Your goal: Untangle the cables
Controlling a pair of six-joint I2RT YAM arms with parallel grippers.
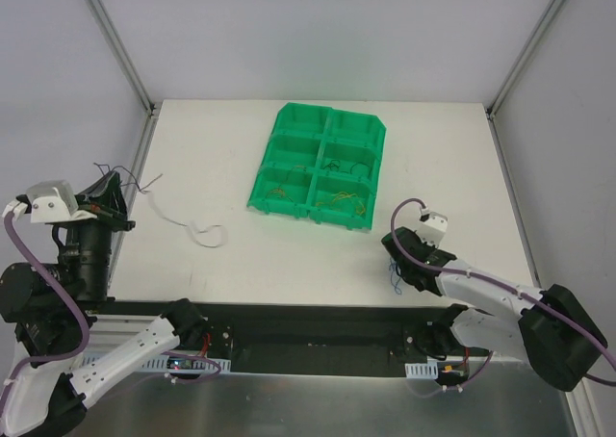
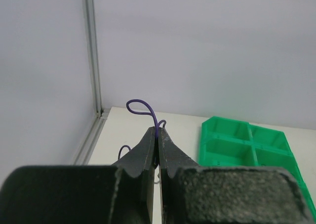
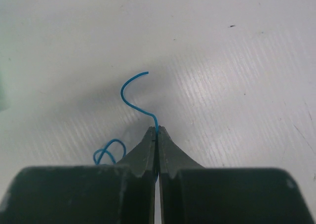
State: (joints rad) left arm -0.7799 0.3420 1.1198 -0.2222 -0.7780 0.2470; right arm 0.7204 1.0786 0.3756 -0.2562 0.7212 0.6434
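Left gripper [image 2: 157, 133] is clamping shut on a purple wire [image 2: 147, 107] — the wire is looping up past the fingertips, held above the table [image 1: 289, 259] at its left edge. Right gripper [image 3: 157, 130] is pinching a blue wire [image 3: 131, 96] low over the table, near the green bin [image 1: 325, 158]. The purple wire's tail is hanging loose over the table — yellowish wires [image 1: 344, 201] are sitting in the bin's near compartments.

**Left gripper pinches a purple wire**

We see the left gripper [image 2: 157, 135] with its two dark fingers pressed together on a thin purple wire [image 2: 153, 119]. The wire rises from the tips and curls over to the left in a loop. Right of the gripper, a green compartment bin [image 2: 247, 140] sits on the white table [image 2: 182, 128]. Left of the gripper, a metal frame post [image 2: 92, 51] stands against the grey wall [image 2: 207, 41].
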